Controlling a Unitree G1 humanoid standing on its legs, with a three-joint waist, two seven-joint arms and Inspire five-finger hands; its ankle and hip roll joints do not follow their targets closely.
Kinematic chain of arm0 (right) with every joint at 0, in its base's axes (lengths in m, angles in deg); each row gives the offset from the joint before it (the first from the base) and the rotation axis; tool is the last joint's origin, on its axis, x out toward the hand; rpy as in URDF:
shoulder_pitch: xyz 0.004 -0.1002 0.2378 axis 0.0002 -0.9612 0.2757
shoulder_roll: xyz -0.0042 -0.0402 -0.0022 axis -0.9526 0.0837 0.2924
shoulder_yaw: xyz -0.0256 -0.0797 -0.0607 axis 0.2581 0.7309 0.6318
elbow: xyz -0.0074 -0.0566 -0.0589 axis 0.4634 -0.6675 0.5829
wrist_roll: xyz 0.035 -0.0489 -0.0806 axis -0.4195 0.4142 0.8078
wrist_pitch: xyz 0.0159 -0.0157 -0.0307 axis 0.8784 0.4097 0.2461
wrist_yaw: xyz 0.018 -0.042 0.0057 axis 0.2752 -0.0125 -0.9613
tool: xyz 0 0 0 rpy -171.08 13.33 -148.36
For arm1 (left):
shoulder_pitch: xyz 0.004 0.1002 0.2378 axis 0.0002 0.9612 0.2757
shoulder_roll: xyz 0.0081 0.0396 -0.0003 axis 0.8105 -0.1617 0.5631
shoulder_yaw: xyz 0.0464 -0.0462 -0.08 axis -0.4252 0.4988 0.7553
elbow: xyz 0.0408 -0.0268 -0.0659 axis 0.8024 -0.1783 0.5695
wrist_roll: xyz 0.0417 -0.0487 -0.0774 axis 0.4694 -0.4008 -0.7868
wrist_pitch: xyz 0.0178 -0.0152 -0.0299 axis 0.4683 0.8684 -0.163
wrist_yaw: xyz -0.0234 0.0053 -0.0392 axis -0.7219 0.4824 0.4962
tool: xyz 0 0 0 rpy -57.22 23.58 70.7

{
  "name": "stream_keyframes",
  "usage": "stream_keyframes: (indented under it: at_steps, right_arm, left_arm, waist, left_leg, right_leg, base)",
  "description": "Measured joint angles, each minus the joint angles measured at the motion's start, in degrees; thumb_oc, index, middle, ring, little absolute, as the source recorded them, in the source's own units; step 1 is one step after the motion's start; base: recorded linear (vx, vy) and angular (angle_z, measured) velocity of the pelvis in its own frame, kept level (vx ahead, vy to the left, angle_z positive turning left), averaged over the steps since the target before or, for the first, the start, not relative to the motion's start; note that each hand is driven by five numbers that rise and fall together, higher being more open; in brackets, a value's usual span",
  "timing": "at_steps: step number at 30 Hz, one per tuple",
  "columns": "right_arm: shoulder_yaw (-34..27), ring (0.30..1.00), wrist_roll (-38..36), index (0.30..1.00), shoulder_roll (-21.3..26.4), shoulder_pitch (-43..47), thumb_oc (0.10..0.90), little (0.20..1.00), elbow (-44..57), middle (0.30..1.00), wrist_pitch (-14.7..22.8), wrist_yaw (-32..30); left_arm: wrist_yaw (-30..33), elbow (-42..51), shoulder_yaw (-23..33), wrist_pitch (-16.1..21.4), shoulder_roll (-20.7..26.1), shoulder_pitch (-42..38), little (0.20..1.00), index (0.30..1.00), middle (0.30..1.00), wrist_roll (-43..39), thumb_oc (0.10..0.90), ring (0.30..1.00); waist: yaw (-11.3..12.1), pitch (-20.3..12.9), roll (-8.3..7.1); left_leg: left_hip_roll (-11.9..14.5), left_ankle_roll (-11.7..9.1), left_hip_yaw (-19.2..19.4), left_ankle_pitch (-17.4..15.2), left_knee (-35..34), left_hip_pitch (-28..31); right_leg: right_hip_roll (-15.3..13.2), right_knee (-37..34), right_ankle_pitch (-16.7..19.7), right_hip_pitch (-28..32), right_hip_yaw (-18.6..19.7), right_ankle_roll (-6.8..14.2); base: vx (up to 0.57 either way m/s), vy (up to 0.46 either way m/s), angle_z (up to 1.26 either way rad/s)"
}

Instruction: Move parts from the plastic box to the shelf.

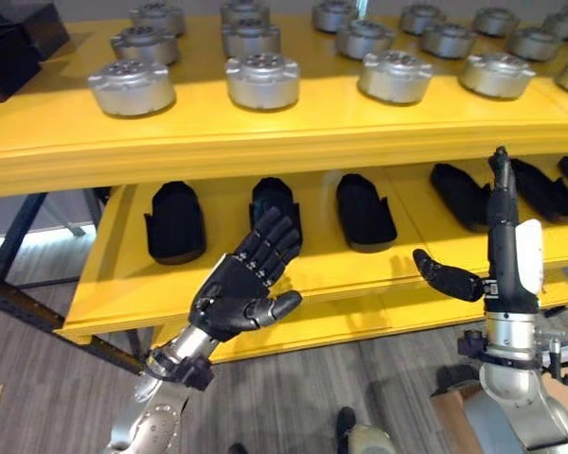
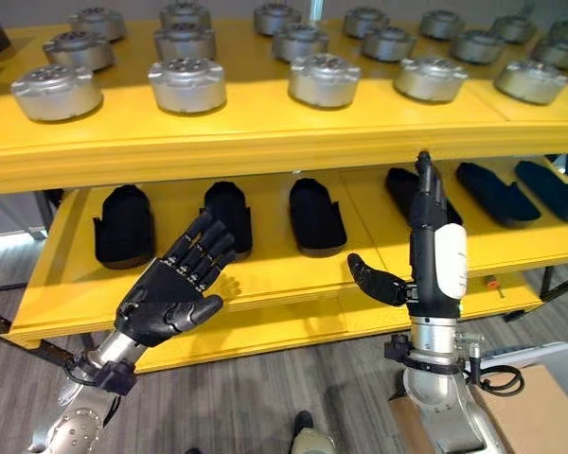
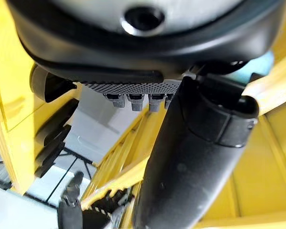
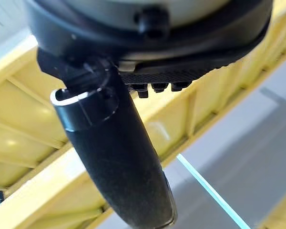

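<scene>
Nearest to the robot, both hands are hanging in the air in front of the yellow shelf (image 1: pixel 265 142). The left hand (image 1: pixel 241 284) is spreading its fingers wide, palm turned away, and holding nothing. The right hand (image 2: pixel 426 260) is standing on edge with its fingers pointing straight up and its thumb sticking out to the side, and it is holding nothing too.

A little farther back, black holders (image 1: pixel 175 222) are lying in a row on the lower level of the shelf. They are shaped a bit like shoes, and each one is sitting apart from the next.

Farther still, on the top level, round silver parts (image 1: pixel 262 80) are sitting in neat rows (some rows are running off the far edge of the picture).

Since both hands are empty, the step in hand is probably going back for another part. To do it well, the robot should be turning toward the plastic box, keeping its fingers loose, and lifting its arms clear of the shelf edge so nothing is getting bumped.

Some things are hard to tell. The plastic box is only partly in view, so how many parts are waiting in it is not known. The far corners of the shelf are cut off. A brown box corner (image 2: pixel 535 407) is peeking in by the right arm, and what it is cannot be told.
</scene>
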Motion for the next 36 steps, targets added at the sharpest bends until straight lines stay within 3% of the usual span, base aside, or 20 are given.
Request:
stream_keyframes:
  at_steps: [3, 6, 9, 11, 12, 13, 15, 17, 19, 24, 32, 36]
  right_arm:
    - [-0.5, 1.000, -1.1, 1.000, 0.3, 0.9, 0.900, 1.000, 0.0, 1.000, -0.1, 0.0]
    - [0.2, 1.000, -1.4, 1.000, 0.6, 0.6, 0.900, 1.000, 0.0, 1.000, -1.1, 1.1]
    - [1.2, 1.000, -1.8, 1.000, 0.8, 0.8, 0.900, 1.000, -0.9, 1.000, -1.4, 2.8]
    - [1.2, 1.000, -1.8, 1.000, 1.1, 0.9, 0.900, 1.000, -0.9, 1.000, -1.3, 2.9]
    - [1.2, 1.000, -1.8, 1.000, 1.2, 0.8, 0.900, 1.000, -0.9, 1.000, -1.3, 3.0]
    - [1.2, 1.000, -1.9, 1.000, 2.3, 0.5, 0.900, 1.000, -0.7, 1.000, -1.3, 3.2]
    - [0.9, 1.000, -2.1, 1.000, 3.0, 0.0, 0.900, 1.000, -0.7, 1.000, -1.3, 3.2]
    - [1.0, 1.000, -2.1, 1.000, 2.8, -0.7, 0.900, 1.000, -0.6, 1.000, -0.7, 3.4]
    - [1.1, 1.000, -2.2, 1.000, 2.5, -0.7, 0.900, 1.000, -0.6, 1.000, -0.4, 3.4]
    - [0.9, 1.000, -5.1, 1.000, 2.4, -0.8, 0.900, 1.000, -0.4, 1.000, 0.3, 3.6]
    - [0.0, 1.000, -5.2, 1.000, -0.4, -1.2, 0.900, 1.000, -0.4, 1.000, -1.5, 0.6]
    - [0.3, 1.000, -4.0, 1.000, -0.3, -0.9, 0.900, 1.000, -0.3, 1.000, -2.8, 0.7]
  left_arm:
    - [2.8, -0.3, 0.1, -1.7, -1.2, 1.2, 1.000, 1.000, 1.000, 3.6, 0.900, 1.000]
    - [4.8, -1.0, 0.3, -2.5, -1.4, 2.6, 1.000, 1.000, 1.000, 6.4, 0.900, 1.000]
    - [7.1, -1.4, 1.3, -2.6, -2.3, 3.5, 1.000, 1.000, 1.000, 7.4, 0.900, 1.000]
    - [7.4, -1.2, 1.4, -2.6, -3.2, 3.9, 1.000, 1.000, 1.000, 7.4, 0.900, 1.000]
    - [7.4, -1.0, 1.4, -2.6, -3.1, 3.9, 1.000, 1.000, 1.000, 7.4, 0.900, 1.000]
    - [7.5, -0.3, 1.7, -2.6, -3.1, 4.0, 1.000, 1.000, 1.000, 7.3, 0.900, 1.000]
    - [7.6, -0.2, 1.9, -2.6, -3.1, 3.6, 1.000, 1.000, 1.000, 7.3, 0.900, 1.000]
    - [8.9, -0.5, 2.6, -2.4, -2.9, 3.6, 1.000, 1.000, 1.000, 7.4, 0.900, 1.000]
    - [9.6, -0.8, 2.6, -2.4, -2.4, 3.7, 1.000, 1.000, 1.000, 7.4, 0.900, 1.000]
    - [12.3, -2.9, 3.0, -2.2, -2.2, 4.3, 1.000, 1.000, 1.000, 12.2, 0.900, 1.000]
    - [9.5, -3.6, 3.4, -1.8, 1.2, 4.3, 1.000, 1.000, 1.000, 19.2, 0.900, 1.000]
    - [8.3, -3.5, 4.6, -0.1, 2.9, 4.6, 1.000, 1.000, 1.000, 19.2, 0.900, 1.000]
  waist:
    - [0.7, -0.6, 2.72]
    - [1.1, -0.4, 4.93]
    - [2.2, 0.0, 4.74]
    - [2.2, -0.1, 5.37]
    - [1.7, -0.2, 5.70]
    - [0.7, -0.3, 6.04]
    - [0.0, -0.5, 6.33]
    - [0.0, 0.3, 3.53]
    - [0.2, 0.4, 2.55]
    - [0.8, 0.8, 3.95]
    - [1.1, 1.5, 2.45]
    - [2.0, 1.9, 1.43]
  left_leg:
    - [1.3, 1.3, -0.2, 0.8, 1.4, -0.9]
    - [0.9, 1.7, -1.9, 1.3, 7.4, -3.6]
    - [-0.7, 1.4, -6.6, 1.5, 14.3, -6.2]
    - [-3.5, 2.3, -7.6, -0.2, 12.0, -5.2]
    - [-3.6, 3.5, -7.2, -1.2, 9.8, -4.4]
    - [-3.4, 3.7, -8.0, -1.5, 2.9, -1.8]
    - [-3.6, 2.4, -7.6, -2.3, -0.2, -0.8]
    - [-4.9, 2.3, -7.3, -2.5, 0.0, -1.5]
    - [-5.6, 2.4, -7.2, -2.5, 0.2, -2.1]
    - [-8.2, 3.0, -6.8, -2.3, -2.5, 0.3]
    - [-11.7, 4.4, -7.7, -2.8, -3.4, 0.9]
    - [-11.7, 5.1, -6.3, -3.1, -3.7, 1.4]
  right_leg:
    - [1.7, -1.5, 0.3, 0.3, -0.3, -0.8]
    - [0.4, -2.4, 0.1, 0.7, 0.3, -0.9]
    - [-1.3, -4.7, 1.2, 2.2, 3.3, -1.0]
    - [-2.0, -5.0, 1.6, 2.2, 4.4, -0.3]
    - [-2.0, -5.2, 1.7, 2.0, 4.6, 0.1]
    - [-1.5, -5.6, 2.1, 1.6, 4.6, 0.8]
    - [-1.2, -5.9, 2.7, 1.0, 4.5, 1.5]
    - [-2.3, -7.7, 4.3, 0.6, 5.0, 2.2]
    - [-2.7, -9.5, 5.5, 0.7, 5.1, 2.4]
    - [-4.3, -13.4, 8.7, 4.2, 4.6, 4.2]
    - [-7.7, -14.1, 9.9, 5.9, 2.7, 5.7]
    - [-7.9, -11.9, 11.3, 4.2, -0.6, 5.5]
  base:
    - [0.03, -0.152, -0.05]
    - [0.01, -0.029, 0.04]
    - [0.01, 0.090, -0.25]
    - [0.05, 0.231, -0.25]
    - [0.07, 0.344, -0.10]
    - [0.04, 0.277, -0.07]
    - [0.01, 0.254, -0.02]
    - [-0.03, 0.316, -0.04]
    - [-0.02, 0.370, -0.05]
    - [0.01, 0.357, 0.04]
    - [-0.02, 0.241, 0.11]
    - [-0.01, 0.150, -0.16]
